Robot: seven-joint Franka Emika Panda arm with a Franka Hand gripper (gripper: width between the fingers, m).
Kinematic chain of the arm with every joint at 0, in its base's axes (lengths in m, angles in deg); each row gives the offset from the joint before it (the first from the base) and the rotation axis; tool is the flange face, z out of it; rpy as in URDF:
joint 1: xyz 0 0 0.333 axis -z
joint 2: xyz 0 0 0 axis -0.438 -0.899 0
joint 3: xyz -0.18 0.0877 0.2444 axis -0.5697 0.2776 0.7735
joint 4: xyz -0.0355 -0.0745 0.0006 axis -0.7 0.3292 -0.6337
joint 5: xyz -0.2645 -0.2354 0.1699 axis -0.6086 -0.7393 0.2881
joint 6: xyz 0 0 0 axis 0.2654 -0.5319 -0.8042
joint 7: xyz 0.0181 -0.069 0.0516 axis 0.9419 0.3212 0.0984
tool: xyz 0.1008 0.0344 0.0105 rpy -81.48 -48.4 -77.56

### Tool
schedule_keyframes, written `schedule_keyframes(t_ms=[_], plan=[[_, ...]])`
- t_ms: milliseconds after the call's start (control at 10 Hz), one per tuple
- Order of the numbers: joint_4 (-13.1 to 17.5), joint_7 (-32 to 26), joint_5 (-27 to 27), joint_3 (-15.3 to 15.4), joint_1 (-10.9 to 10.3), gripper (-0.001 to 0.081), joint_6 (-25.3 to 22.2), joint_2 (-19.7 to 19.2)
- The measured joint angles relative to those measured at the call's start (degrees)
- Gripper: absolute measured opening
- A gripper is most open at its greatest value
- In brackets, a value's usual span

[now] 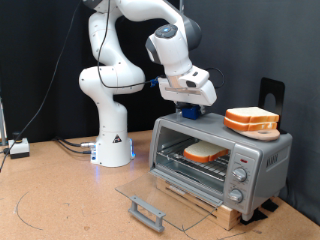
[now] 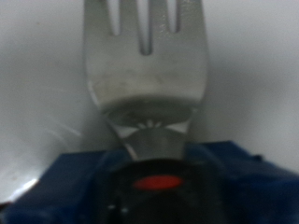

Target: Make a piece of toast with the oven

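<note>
The silver-grey oven [image 1: 262, 160] stands at the exterior view's right with its glass door [image 1: 150, 195] dropped open and flat. One toast slice [image 1: 205, 153] lies on the wire rack inside. Two more like slices [image 1: 252, 121] are stacked on the oven's top. My gripper [image 1: 190, 106] is down on a small blue block [image 1: 190, 114] on the oven's top, left of the stack; its fingers are hidden. The wrist view is filled by a metal fork head [image 2: 148, 65] whose neck runs into a dark part with a red dot, with the blue block [image 2: 56, 187] around it.
The oven sits on a wooden base at the table's right. Its knobs [image 1: 238, 176] run down the right panel. The door's grey bar handle [image 1: 147, 212] sticks out towards the table's front. The robot base [image 1: 113, 140] and cables [image 1: 20, 148] are at the left.
</note>
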Motion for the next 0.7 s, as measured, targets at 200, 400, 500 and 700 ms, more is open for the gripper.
schedule_keyframes(t_ms=[200, 400, 500, 700], plan=[[0.42, -2.81, 2.48, -0.98, -0.01, 0.0789, 0.22, 0.82], [0.84, -5.6, 3.95, -3.56, -0.01, 0.0803, -0.36, 3.38], [1.12, -6.25, 3.98, -5.23, 0.01, 0.0809, -1.4, 5.02], [1.67, -6.38, 2.9, -8.22, 0.35, 0.0809, -4.7, 7.98]])
